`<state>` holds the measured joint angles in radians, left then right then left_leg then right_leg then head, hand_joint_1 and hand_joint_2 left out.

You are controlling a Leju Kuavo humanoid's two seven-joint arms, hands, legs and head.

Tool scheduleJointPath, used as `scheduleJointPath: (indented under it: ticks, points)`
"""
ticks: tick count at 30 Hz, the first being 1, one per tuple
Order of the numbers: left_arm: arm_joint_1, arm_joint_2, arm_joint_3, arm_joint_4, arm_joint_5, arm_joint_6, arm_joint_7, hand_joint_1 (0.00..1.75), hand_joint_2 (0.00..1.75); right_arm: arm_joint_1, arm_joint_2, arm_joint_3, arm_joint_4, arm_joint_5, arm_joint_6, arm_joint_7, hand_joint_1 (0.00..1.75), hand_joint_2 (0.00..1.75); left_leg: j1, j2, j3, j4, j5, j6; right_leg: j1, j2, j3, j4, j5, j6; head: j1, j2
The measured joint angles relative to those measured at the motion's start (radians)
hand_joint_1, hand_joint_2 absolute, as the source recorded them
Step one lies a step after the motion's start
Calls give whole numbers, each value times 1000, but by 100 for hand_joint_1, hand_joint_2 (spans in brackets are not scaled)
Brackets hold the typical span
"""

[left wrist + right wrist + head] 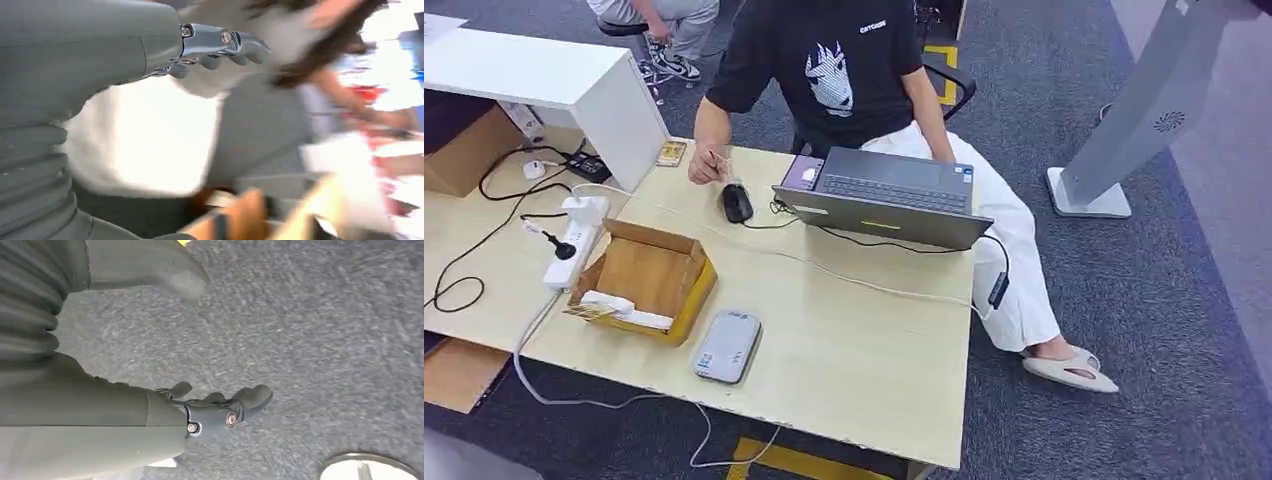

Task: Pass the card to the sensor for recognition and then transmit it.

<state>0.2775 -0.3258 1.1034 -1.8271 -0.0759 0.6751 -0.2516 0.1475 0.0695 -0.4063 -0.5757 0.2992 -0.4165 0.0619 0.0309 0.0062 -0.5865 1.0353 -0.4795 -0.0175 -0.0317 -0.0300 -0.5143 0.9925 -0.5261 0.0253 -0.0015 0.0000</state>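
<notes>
A grey flat sensor [727, 346] lies on the wooden table [854, 350] near its front edge. Just left of it stands an open cardboard box [646, 278] with pale cards [614, 306] lying at its near end. In the blurred left wrist view my left hand [220, 47] holds nothing, its fingers stretched out in front of a bright, smeared background. My right hand [220, 407] hangs over grey carpet, with the thumb [180, 277] well apart from the fingers and nothing between them.
A person in a black shirt [834, 70] sits at the table's far side with a laptop [884, 195] and a mouse [737, 203]. A power strip [574, 238] and cables lie at the left. A white cabinet [554, 85] and a grey kiosk stand [1124, 130] flank the table.
</notes>
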Motion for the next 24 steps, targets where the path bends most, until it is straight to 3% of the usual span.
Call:
scheduleJointPath:
  ticks: [1,5,9,10,16,18,20,24]
  points:
    - [12,-1,-15,-26,-8,-40,-28,0,175,8,9,-13,-11,31,17,29,0,175,0,0,0,0,0,0,0,-1,0,0,0,0,0,0]
    - [-42,-4,38,-124,-169,-478,-102,0,175,30,76,-137,-110,218,125,100,0,175,1,-2,-2,0,1,0,1,-4,0,0,0,0,0,0]
    - [-116,35,104,-222,-270,-702,-130,0,175,32,139,-279,-187,347,203,116,0,175,1,0,0,-1,2,-2,1,-1,0,1,1,-2,0,0]
    - [-129,47,109,-238,-283,-729,-126,0,175,32,151,-313,-203,370,214,116,0,175,1,-1,-1,-1,2,-2,1,-1,0,1,1,-2,0,0]
    - [-171,100,120,-292,-345,-748,-133,0,175,39,182,-436,-258,430,255,109,0,175,1,-1,-1,-1,2,-2,1,-1,0,1,1,-2,1,0]
    - [-170,141,85,-291,-409,-722,-95,0,175,39,188,-474,-266,493,286,92,0,175,1,-1,-1,0,2,-2,1,-1,-1,1,1,-2,1,0]
    - [-168,208,3,-276,-473,-658,-16,0,175,34,192,-517,-272,551,320,75,0,175,1,-2,-1,0,2,-2,1,-3,-1,1,1,-2,1,0]
    - [-174,374,-260,-182,-585,-455,153,0,175,16,194,-591,-275,636,357,38,0,175,1,-4,0,-1,4,-3,1,-5,1,2,1,-2,1,0]
